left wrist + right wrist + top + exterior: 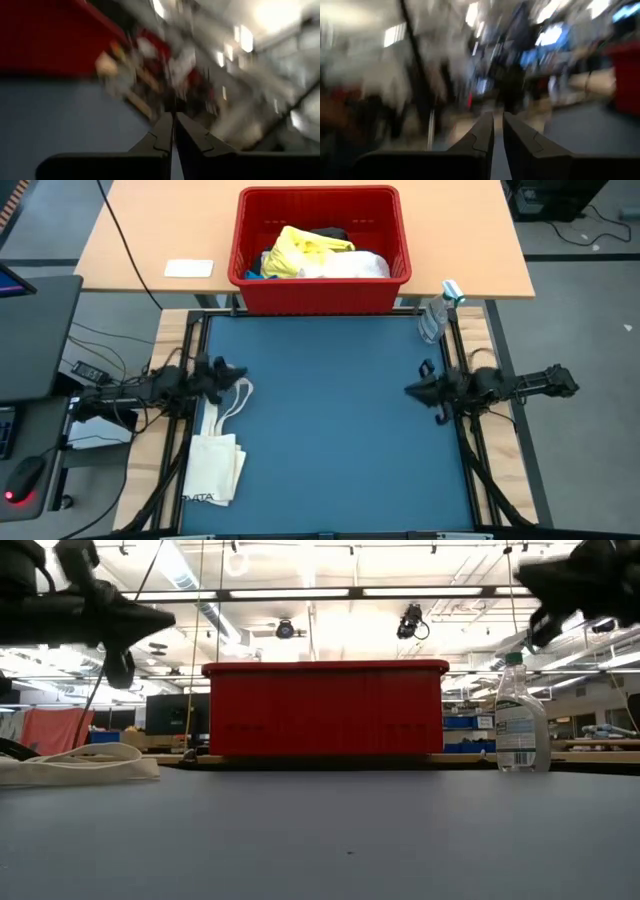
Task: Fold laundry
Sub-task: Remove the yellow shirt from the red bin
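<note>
Overhead view of the blue tabletop (330, 430) with both arms raised clear of it. The laundry (318, 256) lay heaped in the red bin (318, 292) at twelve o'clock, on the wooden table beyond the mat: a yellow garment (298, 252) uppermost, a white piece (350, 267) beside it toward three o'clock, and a dark piece (328, 233) behind. The left gripper (232, 373) hung at nine o'clock, above the handles of a cream tote bag (213, 465), its fingers pressed together on nothing. The right gripper (412, 390) hung at three o'clock, fingers nearly together and likewise empty. A clear spray bottle (437, 313) stood at about two o'clock, just beside the bin. The garments appeared light, limp and easily snagged on one another; a pinch on the raised fold of the yellow garment would probably lift it free, though neighbouring pieces might trail along. Once on the tabletop, hems and corners would offer the surest holds.
</note>
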